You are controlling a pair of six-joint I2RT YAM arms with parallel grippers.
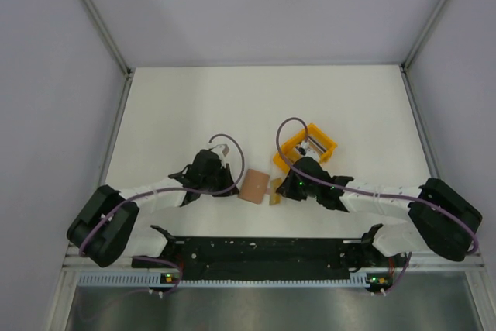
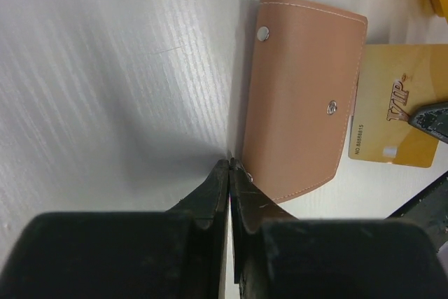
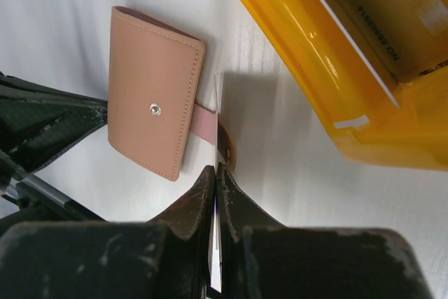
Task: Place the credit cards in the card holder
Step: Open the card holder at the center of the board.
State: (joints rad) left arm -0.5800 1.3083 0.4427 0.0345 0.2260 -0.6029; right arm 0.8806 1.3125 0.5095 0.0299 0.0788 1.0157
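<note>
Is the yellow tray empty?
No, the right wrist view shows a card lying inside the yellow tray.

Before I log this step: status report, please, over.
Left jaws shut at corner of card holder, hold unclear. Right jaws shut on gold card, beside holder, not yet in. Holder looks folded shut; yellow tray stands apart.

Tan card holder [image 2: 301, 96], gold card [image 2: 395, 103], yellow tray [image 3: 294, 26].

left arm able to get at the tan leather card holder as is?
Likely yes: the left hand is shut at a corner of the tan leather card holder, nothing between; the gold card lies beyond it.
</note>
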